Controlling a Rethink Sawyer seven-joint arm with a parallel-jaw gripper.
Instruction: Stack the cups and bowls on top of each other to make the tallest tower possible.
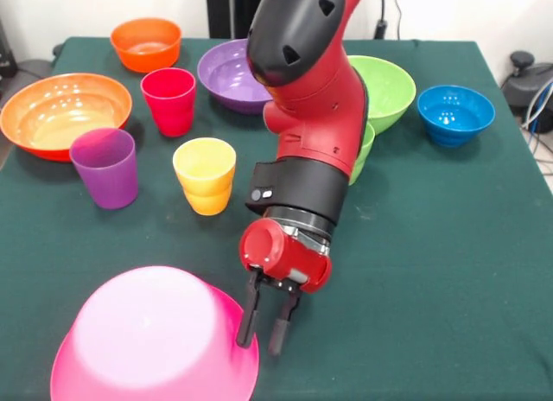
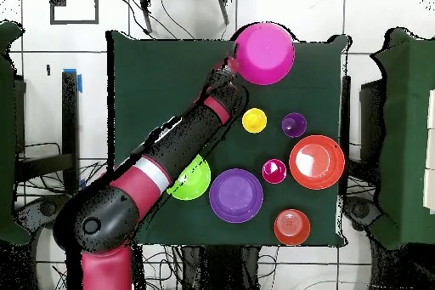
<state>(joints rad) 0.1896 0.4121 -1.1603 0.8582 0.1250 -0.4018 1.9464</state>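
The pink bowl (image 1: 155, 340) lies upside down at the near left of the table and also shows in the overhead view (image 2: 265, 52). My gripper (image 1: 264, 321) hangs at its right rim with the fingers apart. One finger (image 1: 249, 315) is against the bowl's side and nothing is held. The red cup (image 1: 169, 100), purple cup (image 1: 105, 166) and yellow cup (image 1: 205, 175) stand upright, apart from each other. The green cup (image 1: 365, 150) is mostly hidden behind the arm. The large orange bowl (image 1: 62, 114), small orange bowl (image 1: 146, 43), purple bowl (image 1: 226, 73), lime green bowl (image 1: 387, 90) and blue bowl (image 1: 455, 114) sit upright.
The arm reaches from the far side across the middle of the green cloth (image 1: 449, 245), over the purple and lime bowls. The pink bowl sits close to the table's near edge.
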